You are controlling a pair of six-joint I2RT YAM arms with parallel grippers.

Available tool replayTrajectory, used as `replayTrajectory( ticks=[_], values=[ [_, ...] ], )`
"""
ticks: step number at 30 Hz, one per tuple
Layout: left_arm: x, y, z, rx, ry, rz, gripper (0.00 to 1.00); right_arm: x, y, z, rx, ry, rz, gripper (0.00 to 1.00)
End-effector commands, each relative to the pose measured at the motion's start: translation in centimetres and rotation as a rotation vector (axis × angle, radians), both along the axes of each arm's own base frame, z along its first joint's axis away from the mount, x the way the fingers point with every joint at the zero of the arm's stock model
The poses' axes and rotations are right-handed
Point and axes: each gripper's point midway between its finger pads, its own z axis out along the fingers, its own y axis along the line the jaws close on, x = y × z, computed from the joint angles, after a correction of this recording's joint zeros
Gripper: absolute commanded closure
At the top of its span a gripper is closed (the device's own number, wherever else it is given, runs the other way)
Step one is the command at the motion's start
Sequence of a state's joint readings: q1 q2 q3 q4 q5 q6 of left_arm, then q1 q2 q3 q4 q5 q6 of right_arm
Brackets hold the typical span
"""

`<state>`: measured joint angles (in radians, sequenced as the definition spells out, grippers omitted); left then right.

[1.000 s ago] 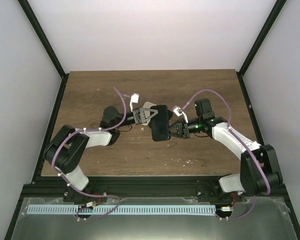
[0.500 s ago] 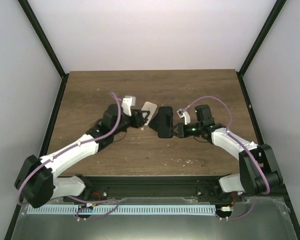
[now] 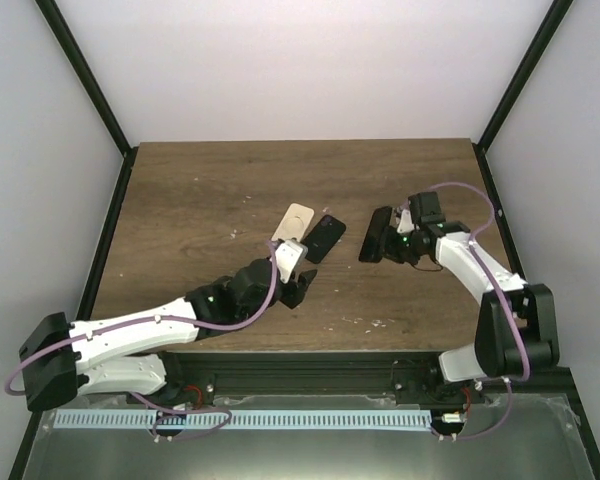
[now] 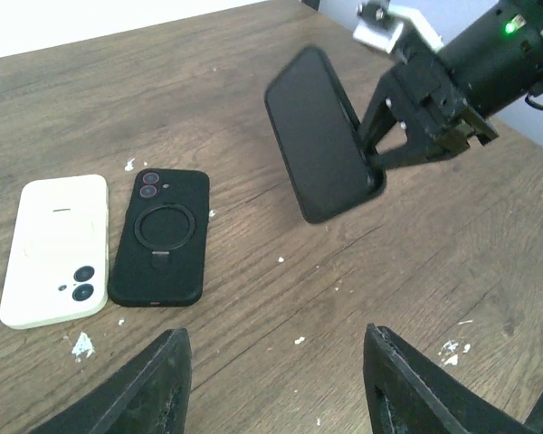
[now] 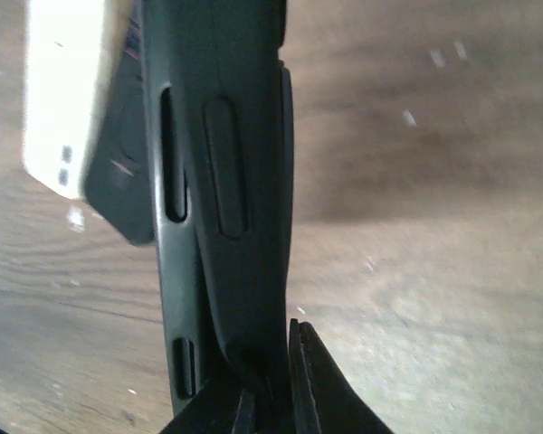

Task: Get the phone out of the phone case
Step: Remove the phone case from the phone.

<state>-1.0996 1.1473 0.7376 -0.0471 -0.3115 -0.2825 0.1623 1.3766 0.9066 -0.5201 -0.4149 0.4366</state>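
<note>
The black slab-shaped phone in its dark rubbery case (image 4: 319, 136) is up off the brown wooden table (image 3: 200, 190), tilted, on the right of centre. It is pinched at one lower corner by the right gripper (image 4: 380, 163), whose fingers are pressed together on its edge. The left gripper (image 4: 276, 362) hangs high over the near part of the table with its fingers spread wide and nothing between them. Well apart from the held piece, a cream-white flat handset with two lenses (image 4: 54, 244) and a black flat cover with a ring on its back (image 4: 158, 235) lie side by side, touching or nearly so. In the right wrist view the held piece is edge-on, showing slots and a moulded button strip along its side. A seam seems to part there, though whether the case has begun to lift off I cannot tell. The phone is probably stiff, fairly heavy for its thinness, with a smooth glossy face that would slide under hard pads. The case looks thin and pliable, gripping mostly at its corners and lip. A one-corner pinch looks prone to twisting. Firmer holds would be across the long edges for the phone, and a corner of the lip for peeling the case.
</note>
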Motion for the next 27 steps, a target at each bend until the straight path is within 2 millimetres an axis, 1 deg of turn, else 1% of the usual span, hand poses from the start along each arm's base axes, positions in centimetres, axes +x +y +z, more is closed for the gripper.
replayTrajectory(
  ticks=[1,3,6,8,10,13,16,19,21,24,27],
  values=[
    [0.4,-0.4,-0.2,-0.013,-0.059,-0.002,0.47,-1.5,-1.2,-1.8,-0.085,0.168,-0.023,0.99],
    [0.5,-1.2,-1.2,0.011,-0.042,-0.017,0.47,-1.2,-1.4,-1.1,-0.108,0.178,-0.020,0.99],
    [0.7,-3.0,-2.1,-0.007,-0.024,-0.050,0.47,-1.5,-1.2,-1.0,-0.092,0.202,-0.011,0.99],
    [1.1,-4.0,-2.4,-0.037,-0.027,-0.049,0.47,-1.8,-0.9,-1.5,-0.072,0.221,-0.007,0.99],
    [1.8,-5.0,-2.7,-0.030,-0.034,-0.040,0.48,-2.3,-0.6,-2.2,-0.048,0.249,-0.001,0.99],
    [2.5,-7.1,-2.5,-0.036,-0.056,-0.058,0.48,-2.5,-0.2,-2.6,-0.028,0.267,0.007,0.99],
    [2.8,-9.0,-2.5,-0.043,-0.104,-0.073,0.48,-2.3,-0.5,-2.8,-0.035,0.269,-0.002,0.99],
    [3.1,-10.8,-2.6,-0.034,-0.181,-0.086,0.49,-1.7,-1.2,-2.7,-0.048,0.253,-0.040,0.99],
    [3.5,-12.0,-3.2,-0.014,-0.200,-0.101,0.49,-1.4,-1.6,-3.2,-0.063,0.264,-0.059,0.99],
    [4.1,-13.2,-4.4,0.026,-0.218,-0.109,0.49,-1.5,-1.7,-4.2,-0.074,0.303,-0.055,0.99],
    [4.3,-14.7,-5.4,0.037,-0.214,-0.145,0.58,-1.5,-1.5,-4.8,-0.075,0.315,-0.036,0.99]
  ],
)
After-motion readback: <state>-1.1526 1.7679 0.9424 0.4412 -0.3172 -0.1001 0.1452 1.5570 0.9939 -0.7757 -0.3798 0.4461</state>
